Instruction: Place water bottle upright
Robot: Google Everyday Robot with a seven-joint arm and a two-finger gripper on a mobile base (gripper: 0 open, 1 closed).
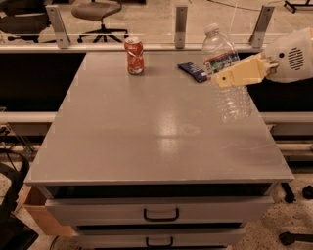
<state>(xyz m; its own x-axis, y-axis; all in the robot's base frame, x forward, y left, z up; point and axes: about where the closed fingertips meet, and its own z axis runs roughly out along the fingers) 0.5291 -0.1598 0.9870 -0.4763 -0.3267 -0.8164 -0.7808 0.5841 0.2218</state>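
Your gripper (221, 77) reaches in from the right and is clamped around the bottle (234, 102) at its label. The bottle is tilted, cap up and leaning left, over the table's (146, 136) right side, near the wrapper (193, 72). The can (134, 56) stands well apart.

Grey tabletop (146, 127) of a drawer cabinet, viewed from the front. Two drawers (161, 214) with black handles sat beneath its edge. Overhead light glared off the middle of the top. Behind it stood three metal posts (181, 19), then pale floor (146, 17) and an office chair (98, 12). The gripper (217, 78), clamped on the water bottle (232, 100), hung over the right rear.
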